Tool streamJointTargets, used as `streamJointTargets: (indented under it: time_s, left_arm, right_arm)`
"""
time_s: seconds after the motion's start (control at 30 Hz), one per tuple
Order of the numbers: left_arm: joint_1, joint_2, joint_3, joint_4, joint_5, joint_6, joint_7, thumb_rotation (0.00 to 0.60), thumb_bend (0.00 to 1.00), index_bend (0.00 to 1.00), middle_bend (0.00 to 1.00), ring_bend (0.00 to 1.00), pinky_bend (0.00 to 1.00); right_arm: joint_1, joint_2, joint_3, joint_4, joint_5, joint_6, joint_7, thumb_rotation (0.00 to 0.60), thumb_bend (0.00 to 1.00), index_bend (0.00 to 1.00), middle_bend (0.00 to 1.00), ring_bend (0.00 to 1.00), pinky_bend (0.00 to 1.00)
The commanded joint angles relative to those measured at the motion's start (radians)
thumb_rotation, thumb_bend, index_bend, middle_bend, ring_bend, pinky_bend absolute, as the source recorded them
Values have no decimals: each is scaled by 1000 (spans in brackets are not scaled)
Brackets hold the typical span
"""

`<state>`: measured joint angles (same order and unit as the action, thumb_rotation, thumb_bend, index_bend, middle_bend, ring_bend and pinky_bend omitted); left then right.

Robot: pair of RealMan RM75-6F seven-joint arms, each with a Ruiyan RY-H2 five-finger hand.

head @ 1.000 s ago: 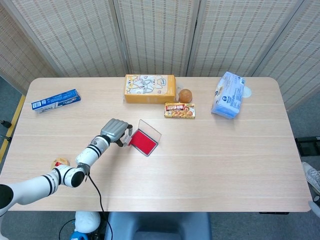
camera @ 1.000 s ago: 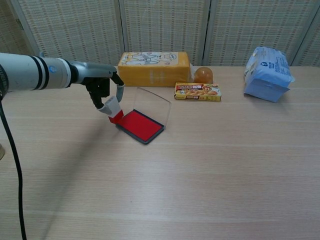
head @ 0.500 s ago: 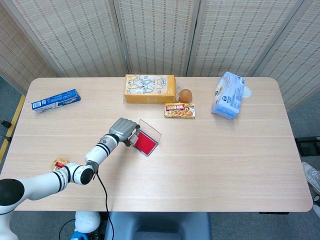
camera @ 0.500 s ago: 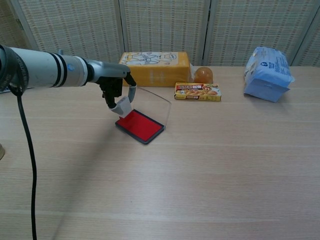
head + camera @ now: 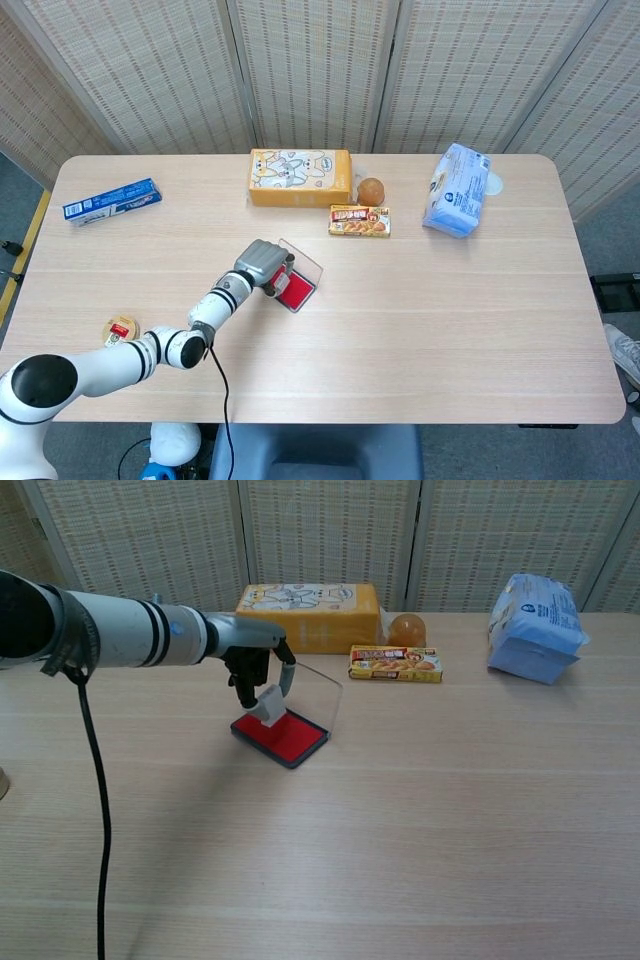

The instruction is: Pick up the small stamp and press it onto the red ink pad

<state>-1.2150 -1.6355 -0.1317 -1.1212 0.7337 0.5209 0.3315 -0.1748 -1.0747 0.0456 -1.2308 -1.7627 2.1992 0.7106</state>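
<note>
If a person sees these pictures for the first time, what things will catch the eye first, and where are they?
The bright red ink pad stands out most, near the table's middle with its clear lid raised. The left hand holds the small stamp right over it; whether they touch is unclear. Behind them, at the far edge, lies a yellow box with cartoon animals.

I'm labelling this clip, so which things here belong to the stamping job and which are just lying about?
Part of the job:
left hand
small stamp, held by that hand
red ink pad

Lying about:
yellow box
snack box
round fruit
blue packet
blue tube box
small tub
</note>
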Motion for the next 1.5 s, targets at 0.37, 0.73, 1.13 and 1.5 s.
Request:
streamJointTargets:
  time_s: [0.37,0.73,1.13,1.5]
  left_arm:
    - [-22,-28,10,34,-3,2,1,600,307,830,1000,967,619]
    - [-16,-53,8,63,39,6,-23,600,306,830,1000,968,619]
    - [-10,-77,7,86,65,-4,-40,600,305,831,1000,968,619]
    - [0,-93,5,106,81,-13,-58,600,307,831,1000,968,619]
  right_arm:
    - [-4,-4,1,3,-4,8,-2,600,161,0,0,0,0]
    - [-6,-5,1,6,-6,9,-1,600,161,0,0,0,0]
    - [-7,-6,1,5,-8,11,-4,600,161,0,0,0,0]
    - [-8,-7,2,4,-10,13,-7,600,160,0,0,0,0]
